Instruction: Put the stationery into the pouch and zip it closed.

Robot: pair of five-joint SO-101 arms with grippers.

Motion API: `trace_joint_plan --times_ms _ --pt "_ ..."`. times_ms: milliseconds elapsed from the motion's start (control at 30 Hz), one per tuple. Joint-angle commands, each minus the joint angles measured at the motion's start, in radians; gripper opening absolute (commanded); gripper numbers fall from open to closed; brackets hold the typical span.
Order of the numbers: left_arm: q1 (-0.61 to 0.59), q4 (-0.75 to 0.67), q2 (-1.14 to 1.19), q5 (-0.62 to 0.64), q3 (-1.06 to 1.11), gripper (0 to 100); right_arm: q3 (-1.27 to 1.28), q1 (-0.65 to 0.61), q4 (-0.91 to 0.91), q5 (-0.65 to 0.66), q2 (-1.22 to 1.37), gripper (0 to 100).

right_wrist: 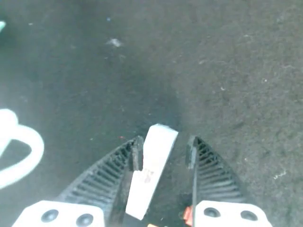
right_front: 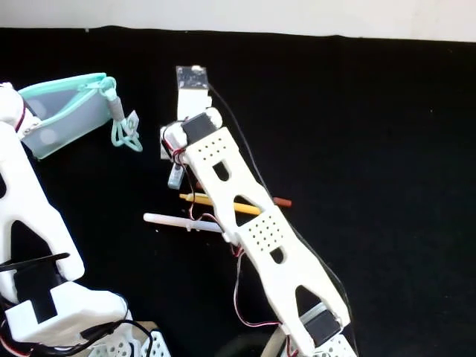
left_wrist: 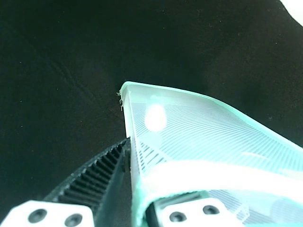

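- The black table [right_front: 387, 149] carries everything you see here.
- You have two white arms: the right arm [right_front: 253, 223] stretches from the near edge up the middle, and the left arm [right_front: 30, 216] stands at the left edge.
- You have one pouch [right_front: 63, 111], at the far left. It is a mint-green, translucent sleeve with fine ribbed lines across its face and a deeper green rim.
- Your left gripper [left_wrist: 129, 146] is clamped on the pouch's edge, with the black ridged finger pressed against the plastic.
- There is one yellow pencil [right_front: 219, 204] with a reddish-brown pen beside it. It lies left to right in the middle of the table, and its centre is hidden under the right arm.
- There is one white pen [right_front: 178, 222] just nearer than the pencil. It lies almost parallel to the pencil, and its right end runs under the arm.
- One mint cord loop [right_front: 126, 135] hangs from the pouch's zip pull at the pouch's right end.
- There is one small white block [right_wrist: 151, 165], just beyond the pencil's left end.
- Your right gripper [right_wrist: 165, 139] straddles the block with its jaws part open. One finger touches the block, and a gap shows at the other.
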Motion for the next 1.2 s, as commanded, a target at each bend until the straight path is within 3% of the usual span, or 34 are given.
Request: trace_joint_plan --times_ms 0,1167 --pt "-0.002 -0.017 -0.012 0.008 -0.047 1 -0.056 -0.036 0.015 -0.005 -0.013 15.6" --pt "-0.001 -0.025 -0.012 0.008 -0.008 1 -0.124 0.021 -0.022 -0.003 0.084 15.6"
